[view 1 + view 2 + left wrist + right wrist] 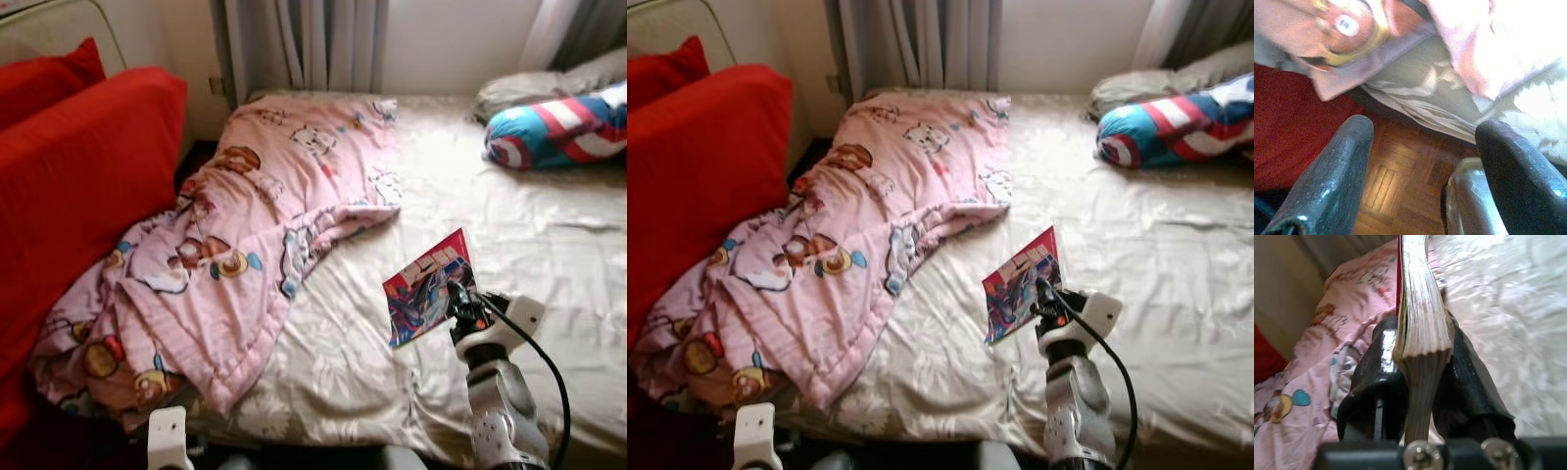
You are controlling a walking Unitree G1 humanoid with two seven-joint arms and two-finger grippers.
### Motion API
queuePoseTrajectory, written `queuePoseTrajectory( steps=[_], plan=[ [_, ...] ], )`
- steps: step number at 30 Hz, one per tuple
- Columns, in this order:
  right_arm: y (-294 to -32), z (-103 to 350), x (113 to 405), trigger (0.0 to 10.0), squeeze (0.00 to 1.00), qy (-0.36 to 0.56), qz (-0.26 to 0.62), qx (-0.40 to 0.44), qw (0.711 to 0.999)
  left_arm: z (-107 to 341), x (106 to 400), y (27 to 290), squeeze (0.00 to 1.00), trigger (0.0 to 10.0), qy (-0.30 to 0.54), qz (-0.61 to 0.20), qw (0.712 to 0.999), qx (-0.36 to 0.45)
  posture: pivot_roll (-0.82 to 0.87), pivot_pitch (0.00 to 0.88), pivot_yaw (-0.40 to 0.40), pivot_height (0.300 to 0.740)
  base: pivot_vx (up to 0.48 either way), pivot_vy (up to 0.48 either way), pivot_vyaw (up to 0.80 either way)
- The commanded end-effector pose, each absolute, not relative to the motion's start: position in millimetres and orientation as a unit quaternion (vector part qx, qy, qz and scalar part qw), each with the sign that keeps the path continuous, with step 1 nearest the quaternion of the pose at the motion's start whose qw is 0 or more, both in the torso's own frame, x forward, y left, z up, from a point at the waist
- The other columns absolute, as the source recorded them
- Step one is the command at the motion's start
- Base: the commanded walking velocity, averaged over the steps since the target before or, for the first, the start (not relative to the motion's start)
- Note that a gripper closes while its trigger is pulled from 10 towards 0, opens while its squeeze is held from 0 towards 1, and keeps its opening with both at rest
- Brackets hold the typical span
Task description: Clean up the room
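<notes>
Comic book [428, 287] | clamped in right end effector [1422, 382] | above bare bedsheet [549, 255]

A bed [509, 225] with a cream, patterned sheet runs across the room. A red sofa [69, 186] stands against its left side, with a red cushion [49, 73] at the top. Grey curtains [304, 39] hang behind the head of the bed, and a second curtain [593, 29] hangs in the far right corner. A pale pillow [534, 88] lies at the far right of the bed. Under the bed's near edge there is a wooden parquet floor [1400, 181].
</notes>
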State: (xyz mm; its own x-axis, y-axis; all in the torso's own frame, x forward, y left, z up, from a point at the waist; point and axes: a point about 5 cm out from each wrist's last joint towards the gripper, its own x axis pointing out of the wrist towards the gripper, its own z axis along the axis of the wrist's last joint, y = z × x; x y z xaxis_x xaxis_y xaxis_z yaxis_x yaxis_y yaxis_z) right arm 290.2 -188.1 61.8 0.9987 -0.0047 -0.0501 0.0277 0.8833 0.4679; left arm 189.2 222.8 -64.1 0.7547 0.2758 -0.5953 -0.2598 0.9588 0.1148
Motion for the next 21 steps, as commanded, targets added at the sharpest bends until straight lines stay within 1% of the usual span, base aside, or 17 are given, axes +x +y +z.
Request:
queuePoseTrajectory(
  steps=[1, 3, 6, 10, 18, 21],
  plan=[
    [-182, 62, 291, 10.0, 0.0, 0.022, 0.008, 0.227, 0.974, -70, 179, 226, 0.0, 10.0, 0.343, 0.162, 0.925, 0.004, -0.04, 0.0, -0.021, 0.733, 0.0, 0.0, 0.0],
    [-183, 61, 291, 10.0, 0.0, 0.022, 0.006, 0.227, 0.974, -71, 177, 225, 0.0, 10.0, 0.346, 0.162, 0.924, 0.004, -0.04, 0.0, -0.02, 0.74, 0.0, 0.0, 0.0],
    [-184, 55, 290, 10.0, 0.0, 0.044, -0.002, 0.217, 0.975, -75, 171, 227, 0.0, 10.0, 0.36, 0.164, 0.919, 0.002, -0.05, 0.0, -0.016, 0.74, 0.0, 0.0, 0.0],
    [-183, 49, 287, 10.0, 0.0, 0.05, -0.004, 0.216, 0.975, -78, 164, 230, 0.0, 10.0, 0.376, 0.176, 0.91, -0.006, -0.05, 0.0, -0.013, 0.74, 0.0, 0.0, 0.0],
    [-193, 36, 281, 10.0, 0.0, 0.071, -0.046, 0.207, 0.975, -80, 161, 228, 0.0, 10.0, 0.378, 0.172, 0.909, -0.014, -0.06, 0.0, -0.011, 0.74, 0.0, 0.0, 0.0],
    [-193, 35, 280, 10.0, 0.0, 0.075, -0.047, 0.211, 0.974, -80, 161, 228, 0.0, 10.0, 0.379, 0.172, 0.909, -0.015, -0.06, 0.0, -0.012, 0.74, 0.0, 0.0, -0.67]
  ],
)
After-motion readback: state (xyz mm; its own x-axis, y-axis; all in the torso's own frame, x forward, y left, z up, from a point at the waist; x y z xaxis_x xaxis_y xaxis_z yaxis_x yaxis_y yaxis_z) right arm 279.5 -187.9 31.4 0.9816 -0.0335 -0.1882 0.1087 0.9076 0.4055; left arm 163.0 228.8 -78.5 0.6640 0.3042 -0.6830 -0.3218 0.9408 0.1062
